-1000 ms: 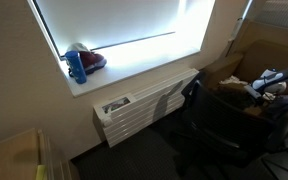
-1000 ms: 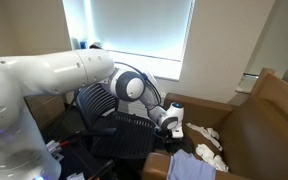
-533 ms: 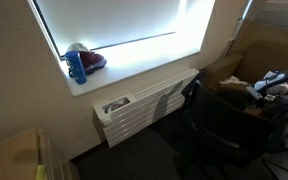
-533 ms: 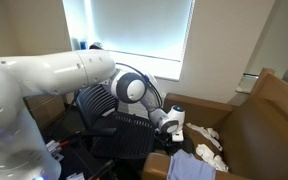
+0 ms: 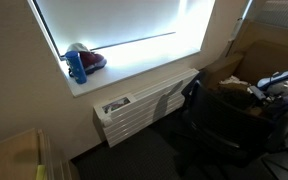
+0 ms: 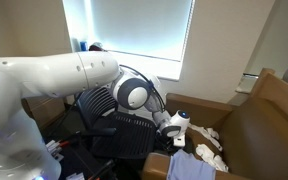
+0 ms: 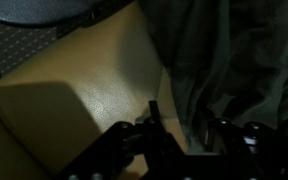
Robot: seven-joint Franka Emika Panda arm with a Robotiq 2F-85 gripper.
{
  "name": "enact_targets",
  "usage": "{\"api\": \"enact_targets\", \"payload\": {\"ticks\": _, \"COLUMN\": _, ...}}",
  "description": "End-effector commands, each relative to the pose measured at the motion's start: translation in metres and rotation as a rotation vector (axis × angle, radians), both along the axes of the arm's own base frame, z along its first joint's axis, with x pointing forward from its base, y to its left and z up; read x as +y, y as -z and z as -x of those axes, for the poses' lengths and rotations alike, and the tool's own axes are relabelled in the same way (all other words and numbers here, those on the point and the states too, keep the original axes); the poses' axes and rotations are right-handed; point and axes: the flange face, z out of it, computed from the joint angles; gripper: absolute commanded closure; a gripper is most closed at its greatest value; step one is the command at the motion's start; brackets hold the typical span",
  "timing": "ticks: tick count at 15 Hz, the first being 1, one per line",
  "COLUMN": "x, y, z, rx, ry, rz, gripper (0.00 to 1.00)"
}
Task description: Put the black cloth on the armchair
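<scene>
Now, gripper (image 7: 187,118): jaws parted, nothing seen clamped; hanging low over the seat, closing for a grasp.
Black cloth (image 7: 234,60): rumpled on the armchair (image 6: 269,115) seat, just beyond the gripper.
Office chair (image 6: 119,125): beside the armchair, apart from the cloth.
Count: one gripper, one armchair, one office chair, one black cloth; two white cloths, one light blue cloth.

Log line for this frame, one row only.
arm: stretched over office chair | hand: low over armchair seat, grip unclear | dark cloth: on seat beside hand | grasp: not confirmed
</scene>
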Motion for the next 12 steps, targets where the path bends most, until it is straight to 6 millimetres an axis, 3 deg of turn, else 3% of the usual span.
{"api": "enact_targets", "payload": {"ticks": 1, "x": -0.006, "y": -0.002, "z": 0.0, "rx": -0.009, "ry": 0.008, "rz": -0.028, "gripper": 0.89}}
{"api": "enact_targets", "payload": {"ticks": 3, "x": -0.01, "y": -0.006, "z": -0.004, "rx": -0.018, "ry": 0.015, "rz": -0.017, "gripper": 1.0}}
{"api": "enact_targets", "payload": {"ticks": 8, "x": -0.014, "y": -0.035, "z": -0.034, "rx": -0.095, "ry": -0.05, "rz": -0.006, "gripper": 1.0}}
{"api": "enact_targets", "payload": {"ticks": 10, "x": -0.011, "y": -0.057, "z": -0.054, "rx": -0.144, "ry": -0.102, "rz": 0.028, "gripper": 1.0}}
{"api": "enact_targets", "payload": {"ticks": 12, "x": -0.009, "y": -0.092, "z": -0.071, "rx": -0.204, "ry": -0.143, "rz": 0.085, "gripper": 1.0}}
